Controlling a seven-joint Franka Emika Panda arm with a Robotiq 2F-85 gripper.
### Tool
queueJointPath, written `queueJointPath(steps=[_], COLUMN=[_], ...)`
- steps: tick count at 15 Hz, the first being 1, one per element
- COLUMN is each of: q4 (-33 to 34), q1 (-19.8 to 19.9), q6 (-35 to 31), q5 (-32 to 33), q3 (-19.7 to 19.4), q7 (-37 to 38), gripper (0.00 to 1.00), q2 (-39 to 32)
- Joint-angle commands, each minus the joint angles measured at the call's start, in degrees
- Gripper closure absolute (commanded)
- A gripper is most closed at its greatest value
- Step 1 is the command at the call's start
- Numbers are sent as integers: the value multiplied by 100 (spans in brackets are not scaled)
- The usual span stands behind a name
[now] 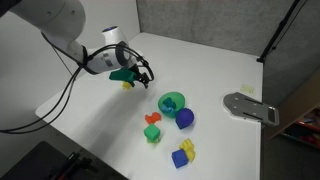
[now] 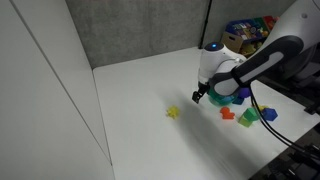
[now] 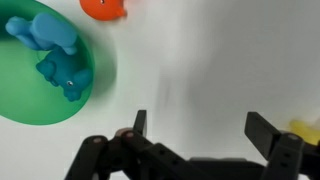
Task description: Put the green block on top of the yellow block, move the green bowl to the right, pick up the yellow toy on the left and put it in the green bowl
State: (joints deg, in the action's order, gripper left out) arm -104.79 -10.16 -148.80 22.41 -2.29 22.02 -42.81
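The fingers (image 3: 262, 130) hang wide open over the white counter (image 3: 200, 60), holding nothing. The yellow toy (image 3: 306, 128) lies just beside them at the wrist view's right edge; the green bowl (image 3: 30, 100) sits upper left

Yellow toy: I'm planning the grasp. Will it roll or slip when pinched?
The yellow toy looks small with stubby points, so it probably won't roll. Those points might make it twist in the open pincer. It lies low on the table, so tipping seems unlikely.

Matt white table (image 1: 105, 112), smooth plastic-looking green bowl (image 3: 40, 105).
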Motion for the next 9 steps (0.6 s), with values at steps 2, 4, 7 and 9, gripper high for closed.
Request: queueJointPath(steps=[2, 4, 7, 9], q4=[462, 615, 892, 1100], q1=[-86, -133, -169, -226], q6=[214, 250, 299, 357], q5=[-814, -1036, -1342, -1497], q3=[186, 260, 403, 452], q7=[-596, -730, -900, -919], gripper=[0, 0, 0, 0], q2=[-216, -321, -532, -675])
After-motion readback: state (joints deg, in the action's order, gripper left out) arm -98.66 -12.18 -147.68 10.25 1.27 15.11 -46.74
